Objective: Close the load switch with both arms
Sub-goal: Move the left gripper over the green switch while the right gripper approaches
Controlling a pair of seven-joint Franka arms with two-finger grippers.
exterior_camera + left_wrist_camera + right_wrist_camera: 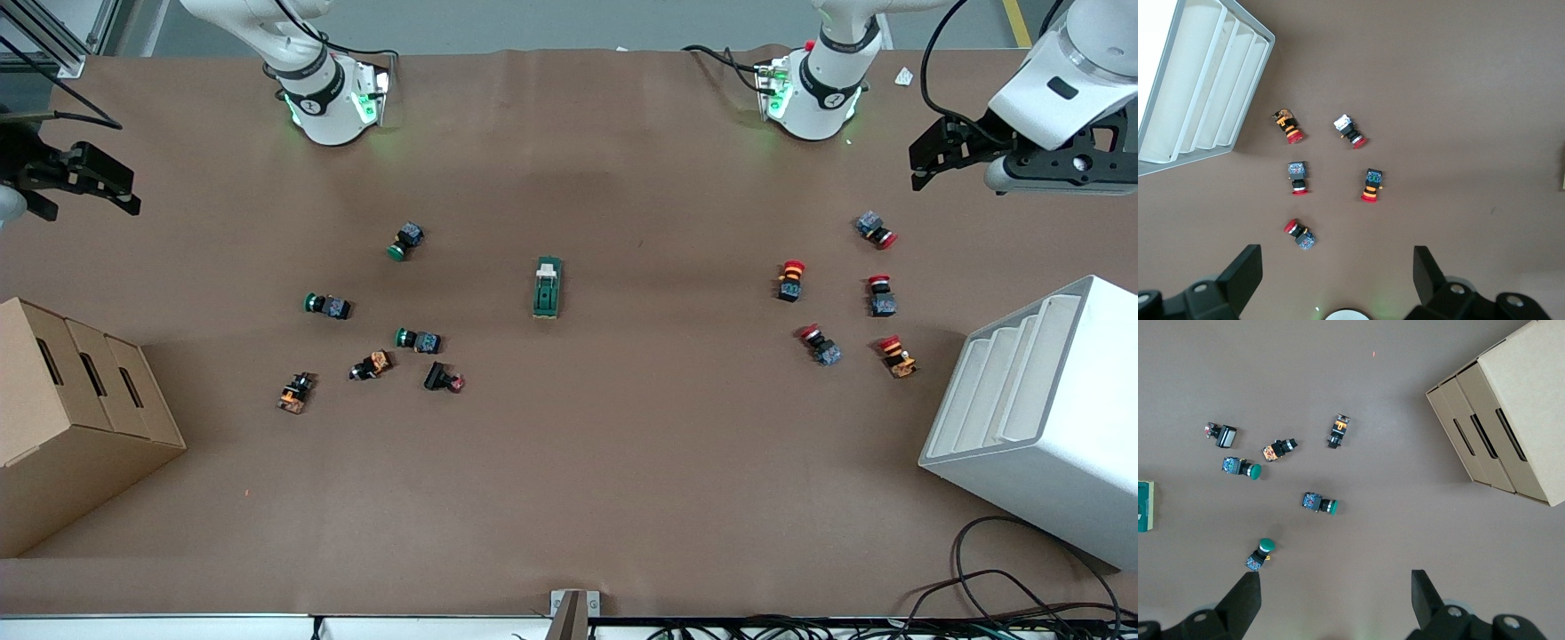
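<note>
Load switch (548,287) lies lengthwise toward the bases

Brown table (622,462): load switch (547,288), push buttons (413,340), cardboard boxes (71,418), white rack (1040,409).

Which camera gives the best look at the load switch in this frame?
The front view: the load switch lies whole and unobstructed mid-table, its white handle end away from the camera. The right wrist view catches only its cropped green end at the picture's edge. The left wrist view shows only red push buttons, no recognisable switch.
</note>
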